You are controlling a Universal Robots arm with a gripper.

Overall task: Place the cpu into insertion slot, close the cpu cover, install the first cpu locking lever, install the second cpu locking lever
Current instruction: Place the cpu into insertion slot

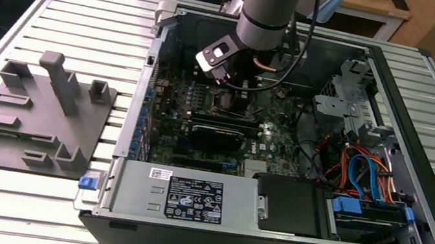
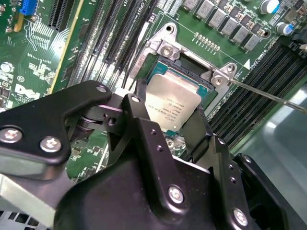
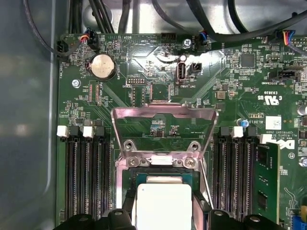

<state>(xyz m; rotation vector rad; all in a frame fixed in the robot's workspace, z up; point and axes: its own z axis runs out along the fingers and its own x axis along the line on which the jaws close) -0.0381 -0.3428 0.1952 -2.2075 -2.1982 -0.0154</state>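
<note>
In both wrist views the cpu (image 2: pixel 175 103) (image 3: pixel 163 206), a silver-topped square chip, sits between my black fingers (image 2: pixel 139 120) right over the insertion slot (image 3: pixel 158 178) on the green motherboard (image 2: pixel 43 72). My gripper (image 2: pixel 168 112) (image 3: pixel 164 211) is shut on its two opposite edges. Whether the chip rests in the socket or hovers just above it I cannot tell. The cpu cover (image 3: pixel 163 113), a silvery frame with a cut-out middle, stands flipped open past the socket. A thin locking lever (image 2: pixel 268 96) sticks out beside the socket. In the exterior view my gripper (image 1: pixel 235 93) reaches down into the open computer case.
Black memory slots (image 3: pixel 86 177) flank the socket on both sides, one holding a green module (image 3: pixel 267 182). Cables (image 1: pixel 367 172) and drive bays (image 1: pixel 351 104) fill the case at the exterior view's right. A grey fixture plate (image 1: pixel 35 113) lies outside the case at that view's left.
</note>
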